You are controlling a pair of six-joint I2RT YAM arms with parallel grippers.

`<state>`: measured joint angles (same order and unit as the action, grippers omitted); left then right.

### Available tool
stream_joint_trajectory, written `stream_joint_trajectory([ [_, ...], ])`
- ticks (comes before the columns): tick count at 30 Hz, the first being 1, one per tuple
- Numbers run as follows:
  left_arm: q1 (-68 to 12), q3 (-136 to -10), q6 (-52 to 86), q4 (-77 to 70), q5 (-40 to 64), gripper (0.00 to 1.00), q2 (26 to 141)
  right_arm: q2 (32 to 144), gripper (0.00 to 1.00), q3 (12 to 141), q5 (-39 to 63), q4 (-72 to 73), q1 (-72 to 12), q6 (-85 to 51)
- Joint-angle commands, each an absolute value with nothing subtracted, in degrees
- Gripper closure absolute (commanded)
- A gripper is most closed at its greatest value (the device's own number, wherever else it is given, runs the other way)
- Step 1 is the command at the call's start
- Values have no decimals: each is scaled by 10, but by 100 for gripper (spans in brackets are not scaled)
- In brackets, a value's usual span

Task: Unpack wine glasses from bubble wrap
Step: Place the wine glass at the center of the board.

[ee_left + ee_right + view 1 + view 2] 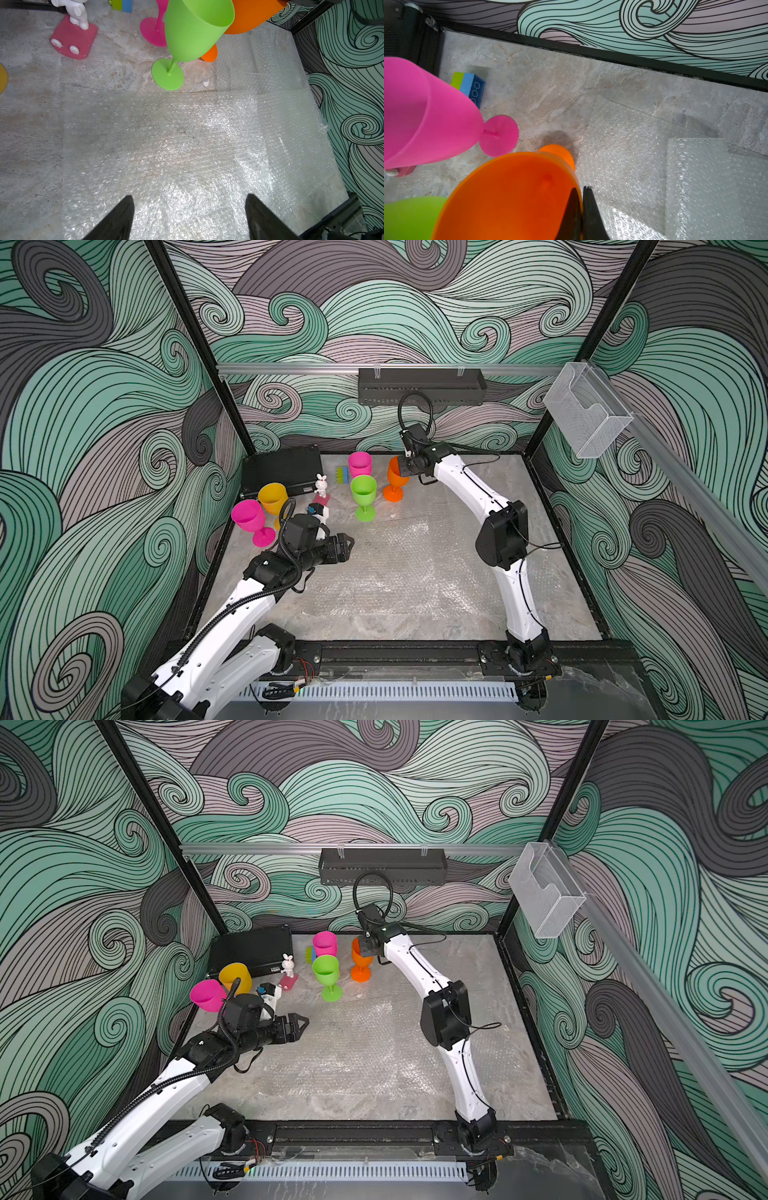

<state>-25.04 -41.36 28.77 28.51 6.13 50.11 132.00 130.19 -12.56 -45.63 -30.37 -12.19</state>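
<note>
Five goblets are standing bare on their feet toward the far side of the table, none of them in wrap. The orange goblet (395,481) is the one being handled. The right gripper (581,189) is pinching its rim, one finger inside the bowl and one outside. Its foot looks to be down on the table, right at the edge of the bubble wrap (166,145).

Just beside it is the lime green goblet (363,489), with a hot pink goblet (360,463) tucked right behind that, near the back wall. The yellow goblet (273,497) and the second pink goblet (249,516) are well apart from those, close together over on the left. The left arm's wrist covers the yellow one's stem in both top views.

The wrap is all flattened: a few clear dimpled sheets overlapping across the middle and right of the table, shiny where the light hits. The left gripper (189,197) hovers over it, jaws spread wide with nothing in them.

The table (332,622) is a grey marbled surface in a black frame. The walls (83,406) are covered in teal, grey and mauve swirls.

Between the two goblet groups there's a small white rabbit figure (320,485) on a pink base. A green-blue block (469,85) lies beside the rear pink goblet, and a black case (282,468) lies flat in the far left corner. A black tray (419,385) hangs on the back rail, and a clear box (586,410) is mounted on the right wall.
</note>
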Motion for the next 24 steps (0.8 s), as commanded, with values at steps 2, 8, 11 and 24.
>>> stream_joint_trajectory([
  [2,-246,-411,295,290,71,18,500,1345,95,1342,-134,-483,-305,-119],
  [8,-244,-408,296,286,74,18,501,1371,94,1379,-134,-492,-311,-119],
  [11,-245,-409,296,287,74,19,502,1381,95,1392,-129,-498,-312,-124],
  [24,-244,-406,297,287,75,19,498,1407,91,1415,-140,-510,-319,-118],
])
